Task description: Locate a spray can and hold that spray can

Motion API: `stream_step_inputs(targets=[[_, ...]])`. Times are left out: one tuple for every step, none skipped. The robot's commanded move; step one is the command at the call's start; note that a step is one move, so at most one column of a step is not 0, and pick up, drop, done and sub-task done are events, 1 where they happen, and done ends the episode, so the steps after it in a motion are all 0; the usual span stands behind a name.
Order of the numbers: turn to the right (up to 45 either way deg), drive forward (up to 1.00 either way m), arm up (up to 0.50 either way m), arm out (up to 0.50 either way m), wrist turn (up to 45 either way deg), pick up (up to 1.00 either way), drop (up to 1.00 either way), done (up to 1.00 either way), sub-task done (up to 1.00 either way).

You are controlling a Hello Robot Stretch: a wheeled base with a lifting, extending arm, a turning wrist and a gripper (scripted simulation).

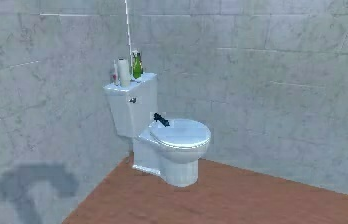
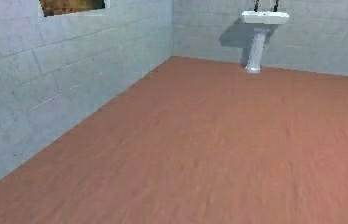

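A white toilet (image 1: 167, 140) stands in the corner of a grey tiled room, in the middle of the forward view. On its tank lid stand a slim green bottle-shaped thing (image 1: 137, 65) and a pale roll-like thing (image 1: 120, 71) beside it. A small dark object (image 1: 161, 120) lies at the back of the toilet's closed lid.
Reddish-brown floor (image 2: 212, 140) spreads wide across the arm side view. A white pedestal sink (image 2: 259, 30) stands against the far wall at that view's upper right. A framed picture (image 2: 74, 6) hangs on the wall at its upper left. Grey tiled walls (image 1: 272, 90) close in behind the toilet.
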Motion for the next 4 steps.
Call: stream_step_inputs(targets=[[0.0, 0.65, 0.0, 0.0, 0.0, 0.0, 0.0, 0.0, 0.0], [33.0, 0.0, 0.0, 0.0, 0.0, 0.0, 0.0, 0.0, 0.0], [0.0, 0.05, 0.0, 0.0, 0.0, 0.0, 0.0, 0.0, 0.0], [-45.0, 0.0, 0.0, 0.0, 0.0, 0.0, 0.0, 0.0, 0.0]])
